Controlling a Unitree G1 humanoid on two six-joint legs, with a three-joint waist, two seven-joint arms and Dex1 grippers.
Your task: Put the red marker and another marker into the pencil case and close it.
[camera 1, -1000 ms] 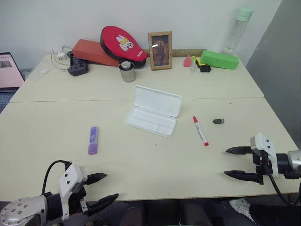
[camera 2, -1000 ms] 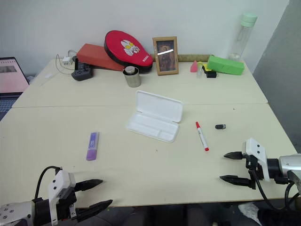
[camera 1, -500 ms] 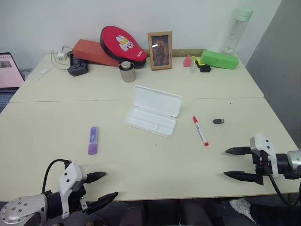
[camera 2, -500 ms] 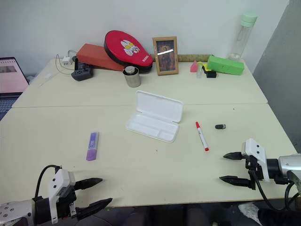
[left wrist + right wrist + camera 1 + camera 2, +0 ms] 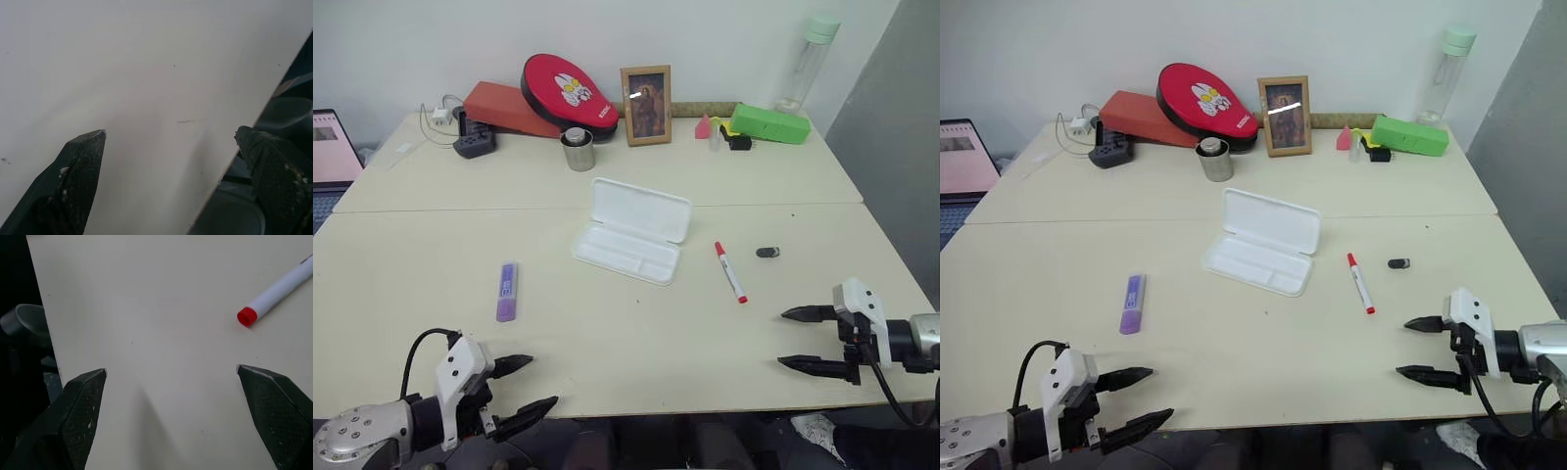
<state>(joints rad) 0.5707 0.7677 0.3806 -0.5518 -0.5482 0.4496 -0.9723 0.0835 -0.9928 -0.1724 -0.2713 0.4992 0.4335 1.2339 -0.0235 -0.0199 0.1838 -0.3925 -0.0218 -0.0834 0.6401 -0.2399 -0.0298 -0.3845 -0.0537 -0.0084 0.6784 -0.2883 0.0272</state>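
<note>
Two grippers, both with jaws wide apart and holding nothing. Head view: left gripper (image 5: 521,386) and right gripper (image 5: 800,339) sit at the near edge of the surface (image 5: 607,333). Pencil case (image 5: 632,232) lies open, well ahead between them; purple marker (image 5: 507,291) is ahead of the left jaws, red marker (image 5: 730,271) ahead of the right. Right wrist view: the red marker's tail end sits just past one fingertip (image 5: 249,373).

Two markers are lying on the surface (image 5: 607,343): one red marker (image 5: 730,272) and one purple marker (image 5: 507,291). One white pencil case (image 5: 632,230) is lying open. One picture frame (image 5: 646,105), one metal cup (image 5: 578,150), one bottle (image 5: 808,64) and one green box (image 5: 770,124) are standing at the back.
</note>
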